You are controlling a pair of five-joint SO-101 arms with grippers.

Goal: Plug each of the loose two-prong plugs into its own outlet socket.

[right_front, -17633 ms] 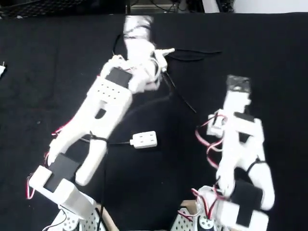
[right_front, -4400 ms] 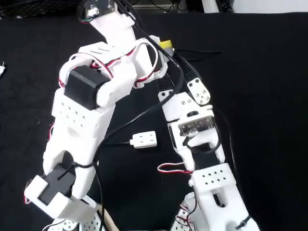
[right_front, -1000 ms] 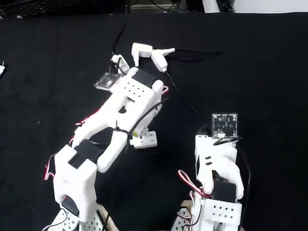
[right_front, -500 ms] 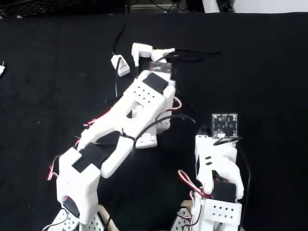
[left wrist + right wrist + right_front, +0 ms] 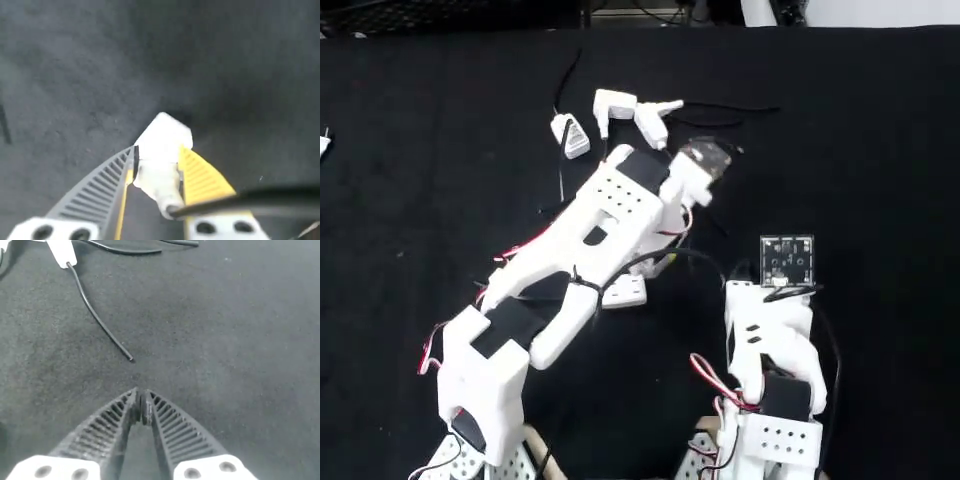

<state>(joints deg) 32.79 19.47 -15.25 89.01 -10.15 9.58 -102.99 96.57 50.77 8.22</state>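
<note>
While the right arm [image 5: 770, 340] has stayed folded at the near edge, the left arm's [image 5: 600, 220] wrist has turned over the last second and come a little nearer and lower (now past the three white connectors [image 5: 613, 103] at the far end of the table [image 5: 880, 120]).

Left tool [image 5: 157, 150] pinches a white plug [image 5: 162, 135] between its grey and yellow fingers, held off the table. Plug's long axis runs along the fingers: blunt end points away from the wrist, down at the table, cord end toward the camera. Can't see the prongs.

White socket block [image 5: 630, 292] lies half under the left arm.

Right tool [image 5: 142, 400] is pressed together with nothing in it, near a loose black cable [image 5: 100, 322] end.
</note>
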